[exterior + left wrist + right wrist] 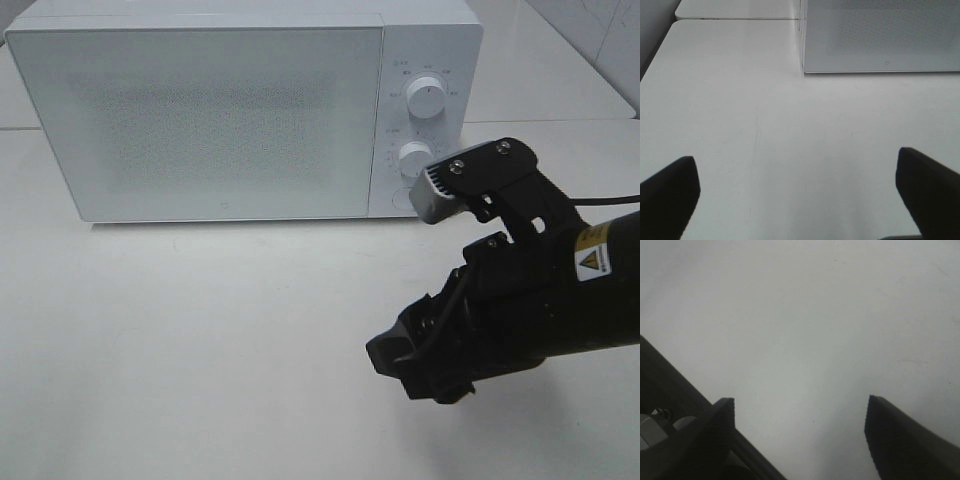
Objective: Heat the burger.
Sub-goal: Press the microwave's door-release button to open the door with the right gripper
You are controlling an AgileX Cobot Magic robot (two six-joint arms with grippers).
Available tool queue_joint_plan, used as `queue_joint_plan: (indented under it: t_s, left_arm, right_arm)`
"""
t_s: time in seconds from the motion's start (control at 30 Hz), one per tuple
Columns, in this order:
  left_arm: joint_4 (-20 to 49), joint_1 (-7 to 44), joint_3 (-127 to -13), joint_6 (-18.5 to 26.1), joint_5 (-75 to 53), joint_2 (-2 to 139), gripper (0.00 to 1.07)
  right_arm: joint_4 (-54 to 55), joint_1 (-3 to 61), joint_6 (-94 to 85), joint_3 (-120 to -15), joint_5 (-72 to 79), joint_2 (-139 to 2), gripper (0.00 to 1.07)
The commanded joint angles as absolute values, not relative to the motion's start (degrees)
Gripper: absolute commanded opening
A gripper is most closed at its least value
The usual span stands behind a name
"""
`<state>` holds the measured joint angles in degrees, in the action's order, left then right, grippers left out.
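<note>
We saw the right arm [560, 300] as a bulky, matte-black body of angular housings. A silver-grey camera [440, 192] with a ribbed front sat under a black bracket [500, 172], which carried two bright screws [458, 166]. A white label [592, 262] with a yellow warning triangle marked the arm, and a thin black cable [600, 199] ran beside it. The left fingers [670, 195] and right fingers [905, 440] were dark, blunt wedges. The right ones looked finely ridged along one edge.
</note>
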<state>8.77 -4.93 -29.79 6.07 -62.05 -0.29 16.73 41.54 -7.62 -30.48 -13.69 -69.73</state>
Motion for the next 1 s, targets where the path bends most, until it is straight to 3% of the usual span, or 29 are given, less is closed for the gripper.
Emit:
queue_joint_plan:
  t_s: [0.03,0.17,0.57,1.0]
  left_arm:
    - [8.82,-5.1,-29.56,5.67,-61.36,-1.26,1.0]
    - [8.82,-5.1,-29.56,5.67,-61.36,-1.26,1.0]
    - [8.82,-5.1,-29.56,5.67,-61.36,-1.26,1.0]
    - [8.82,-5.1,-29.56,5.67,-61.36,-1.26,1.0]
  right_arm:
    - [13.87,41.54,-6.53,-30.6,-18.91,-65.03,0.78]
    - [10.89,41.54,-4.18,-30.6,-22.92,-61.36,0.82]
    - [-2.41,40.91,8.54,-30.6,-36.73,-41.83,0.81]
    - [-3.27,21.83,6.93,-30.6,-52.25,-19.71,0.8]
